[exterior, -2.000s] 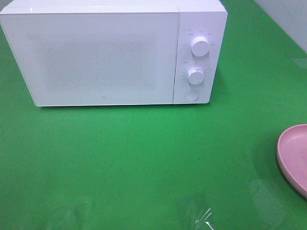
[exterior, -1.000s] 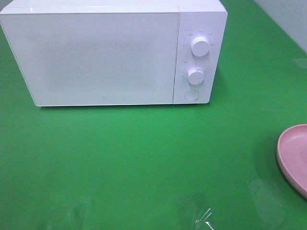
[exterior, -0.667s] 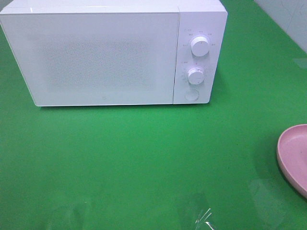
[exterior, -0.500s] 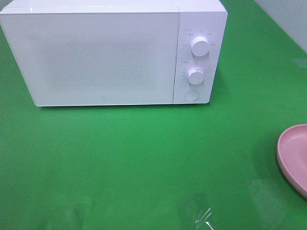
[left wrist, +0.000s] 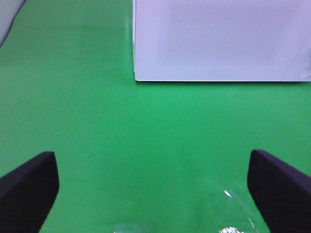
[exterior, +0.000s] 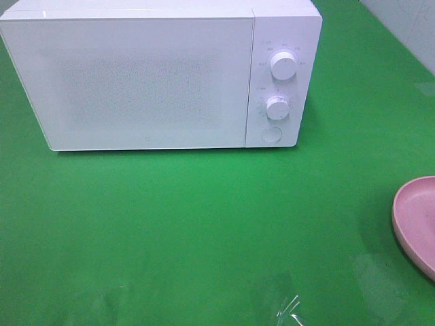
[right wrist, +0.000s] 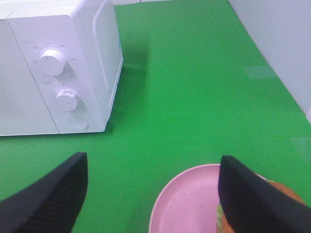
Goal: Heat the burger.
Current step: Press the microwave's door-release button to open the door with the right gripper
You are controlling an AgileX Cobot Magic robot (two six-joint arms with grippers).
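Note:
The burger point(right wrist: 286, 191) shows only in the right wrist view, as a sliver of brown bun and green lettuce on the pink plate point(right wrist: 187, 204). One finger of my right gripper point(right wrist: 150, 194) hides most of it. That gripper is open, its black fingers point(right wrist: 46, 194) spread over the plate's near side and holding nothing. My left gripper point(left wrist: 154, 187) is open wide over bare green table, facing the white microwave point(left wrist: 214, 39). In the exterior high view the microwave point(exterior: 143, 81) stands at the back with its door closed, and only the plate's edge point(exterior: 416, 217) shows at the right. Neither gripper appears there.
The microwave's panel carries two knobs point(exterior: 283, 65) and a round button point(exterior: 271, 134). A scrap of clear film point(exterior: 292, 309) lies on the green table near the front edge. A pale wall point(right wrist: 277, 43) borders the table on the right.

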